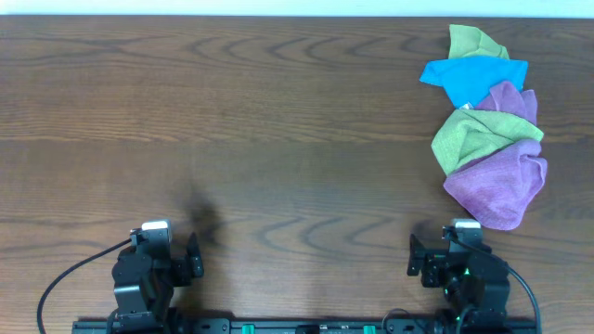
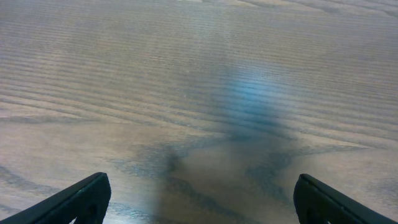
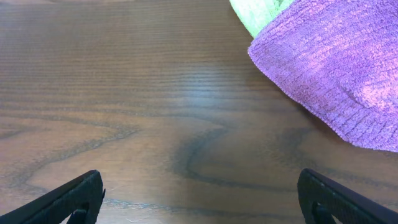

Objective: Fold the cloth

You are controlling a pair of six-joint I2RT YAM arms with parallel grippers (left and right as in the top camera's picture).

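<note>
The lilac-purple cloth [image 1: 497, 184] lies crumpled at the near end of a pile at the table's right side. No white tag shows on it. It also fills the upper right of the right wrist view [image 3: 336, 68]. My right gripper [image 1: 447, 250] is open and empty at the near edge, just short of the cloth and a little to its left; its fingers [image 3: 199, 196] frame bare wood. My left gripper [image 1: 169, 249] is open and empty at the near left, far from the cloth; the left wrist view [image 2: 199, 199] shows only wood.
The pile also holds a green cloth [image 1: 481, 136] lying partly on the lilac one, a second smaller purple cloth [image 1: 513, 99], a blue cloth [image 1: 471, 76] and another green cloth [image 1: 471, 43] at the far end. The wooden table [image 1: 278, 139] spreads left of the pile.
</note>
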